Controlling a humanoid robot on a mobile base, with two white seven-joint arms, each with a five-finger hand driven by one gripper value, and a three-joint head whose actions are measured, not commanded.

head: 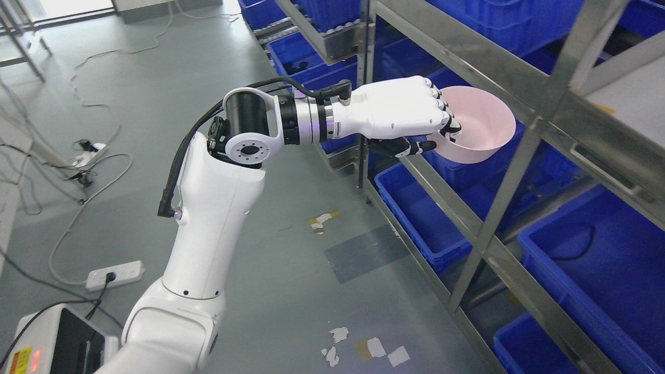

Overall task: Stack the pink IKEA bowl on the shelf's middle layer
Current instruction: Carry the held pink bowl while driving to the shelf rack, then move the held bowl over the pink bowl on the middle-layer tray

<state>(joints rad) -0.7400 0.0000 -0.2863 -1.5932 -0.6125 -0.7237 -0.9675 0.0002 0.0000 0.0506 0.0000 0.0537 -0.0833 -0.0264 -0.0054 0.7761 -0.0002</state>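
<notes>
Gripping pink bowl (pixel 480 124) beside shelf (pixel 499 67)

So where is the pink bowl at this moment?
In the head view, upper right of centre: the pink bowl is gripped at its rim by the left hand, held against the metal shelf above blue bins.

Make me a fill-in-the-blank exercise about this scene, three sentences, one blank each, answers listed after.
1. The left hand grips the rim of a ____ bowl.
2. The bins sitting in the metal shelf are coloured ____.
3. A white power strip lies on the ____ to the left of the robot's arm.

Missing words: pink; blue; floor
</notes>
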